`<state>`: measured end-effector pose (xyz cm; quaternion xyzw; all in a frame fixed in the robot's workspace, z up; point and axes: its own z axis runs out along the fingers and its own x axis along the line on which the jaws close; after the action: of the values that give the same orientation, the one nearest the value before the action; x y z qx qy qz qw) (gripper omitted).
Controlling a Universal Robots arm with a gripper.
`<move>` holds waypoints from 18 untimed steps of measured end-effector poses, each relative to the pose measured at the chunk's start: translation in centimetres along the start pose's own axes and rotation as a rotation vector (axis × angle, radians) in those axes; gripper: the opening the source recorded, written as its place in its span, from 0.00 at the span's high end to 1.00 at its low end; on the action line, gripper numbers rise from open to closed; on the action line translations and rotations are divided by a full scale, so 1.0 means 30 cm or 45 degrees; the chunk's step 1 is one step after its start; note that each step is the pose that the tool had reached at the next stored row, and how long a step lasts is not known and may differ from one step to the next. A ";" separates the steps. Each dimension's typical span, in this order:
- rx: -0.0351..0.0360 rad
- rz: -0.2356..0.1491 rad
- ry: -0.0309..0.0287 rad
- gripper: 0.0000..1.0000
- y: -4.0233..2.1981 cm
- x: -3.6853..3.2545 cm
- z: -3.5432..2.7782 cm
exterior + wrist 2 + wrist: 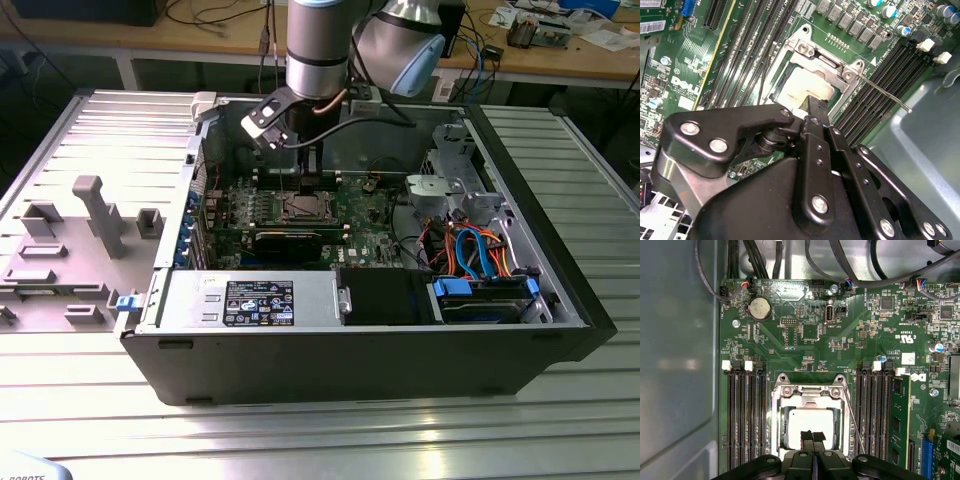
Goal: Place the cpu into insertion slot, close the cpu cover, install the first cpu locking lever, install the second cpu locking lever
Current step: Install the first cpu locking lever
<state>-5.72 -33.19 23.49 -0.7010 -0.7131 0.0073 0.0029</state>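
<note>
Silver-grey cpu (810, 421) is sitting in the slot (303, 208) on the green board (805, 330), and the cover (810, 401) is lying flat around it. The claw (812, 436) hangs right over one edge of the cpu, fingers pinched together with nothing between them. Can't tell if the tips actually touch the metal. One thin lever (855, 425) runs beside the slot, along the memory slots (875, 410).

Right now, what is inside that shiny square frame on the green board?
A pale silver chip lies flat inside the frame, showing through its window. The end effector has its black tips over the chip's near edge, so that edge is hidden. What lies under the chip cannot be seen.
</note>
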 end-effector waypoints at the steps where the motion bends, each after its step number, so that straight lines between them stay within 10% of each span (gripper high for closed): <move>1: 0.0000 0.000 0.0000 0.89 0.000 0.000 -0.002; 18: 0.0000 0.000 0.0000 0.89 0.000 0.000 -0.010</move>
<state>-5.72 -33.19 23.78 -0.7010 -0.7131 0.0073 0.0029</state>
